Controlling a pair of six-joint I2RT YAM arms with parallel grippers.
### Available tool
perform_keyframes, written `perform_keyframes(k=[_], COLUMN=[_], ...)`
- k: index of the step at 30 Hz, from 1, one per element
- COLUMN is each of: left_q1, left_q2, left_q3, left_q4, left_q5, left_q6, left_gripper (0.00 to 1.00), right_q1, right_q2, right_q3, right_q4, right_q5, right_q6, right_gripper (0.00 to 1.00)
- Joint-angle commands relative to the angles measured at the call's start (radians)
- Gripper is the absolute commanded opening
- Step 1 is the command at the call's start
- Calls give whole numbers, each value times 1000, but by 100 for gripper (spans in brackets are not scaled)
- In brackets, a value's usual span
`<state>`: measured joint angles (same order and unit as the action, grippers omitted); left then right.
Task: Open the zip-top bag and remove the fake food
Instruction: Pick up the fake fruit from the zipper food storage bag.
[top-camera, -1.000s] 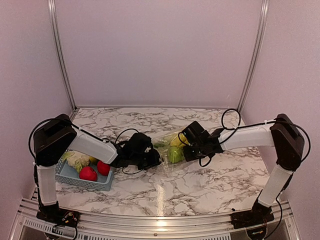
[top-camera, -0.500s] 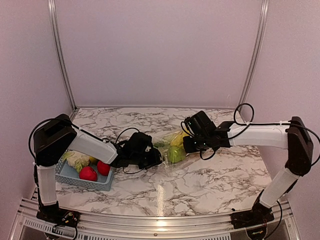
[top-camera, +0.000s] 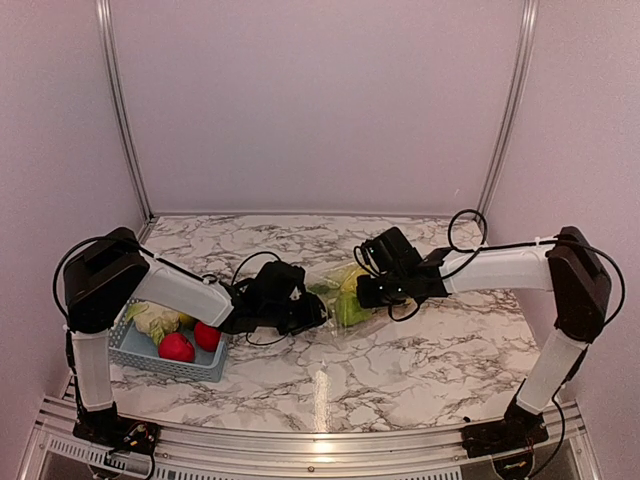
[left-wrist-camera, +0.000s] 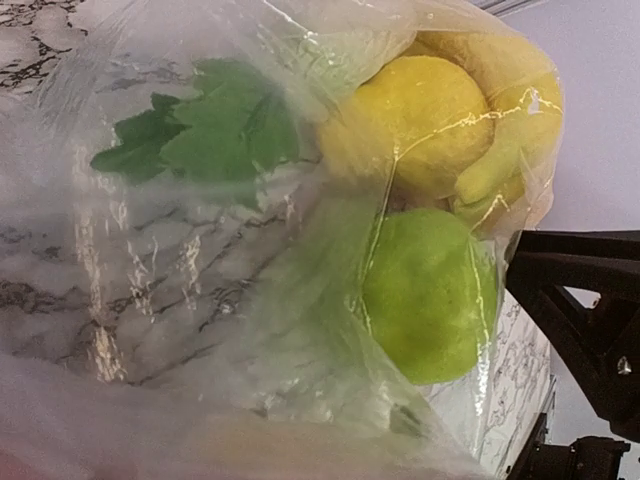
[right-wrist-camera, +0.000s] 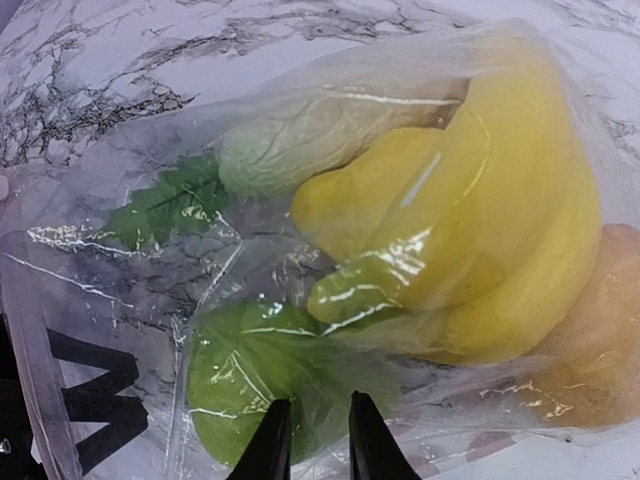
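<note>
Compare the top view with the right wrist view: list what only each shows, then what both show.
Only the top view: the blue basket with two red apples and a cabbage, both arms, and the left pincer at the left end of the bag. Only the right wrist view: close detail, with the bananas as a bunch, a green leaf in outline, and the right pincer, its tips close together over the plastic. Both: the bag, the green pear inside it, and the marble table.
</note>
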<state>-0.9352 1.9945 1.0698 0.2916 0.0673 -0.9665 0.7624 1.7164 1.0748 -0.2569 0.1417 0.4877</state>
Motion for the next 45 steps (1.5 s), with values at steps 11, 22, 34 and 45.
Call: perform_keyframes(k=[11,22,34,45], left_q1=[-4,-5,-4,-4], left_q2=[-41,-62,-84,-86], left_q3=[-28,-52,-60,-55], left_q4=[55,55,57,78], left_q5=[6,-10,-18,-6], left_q6=[13,20,37,39], left_gripper=[46,59,59,59], right_q1=[8,36,37,37], right_q2=[69,60,-77,29], right_q3=[-12,12,41,105], right_q4=[32,0,-53,-23], right_q5=[24,45,64,-11], right_q6=[-12,-39,-24,-33], right_gripper=[32,54,28,25])
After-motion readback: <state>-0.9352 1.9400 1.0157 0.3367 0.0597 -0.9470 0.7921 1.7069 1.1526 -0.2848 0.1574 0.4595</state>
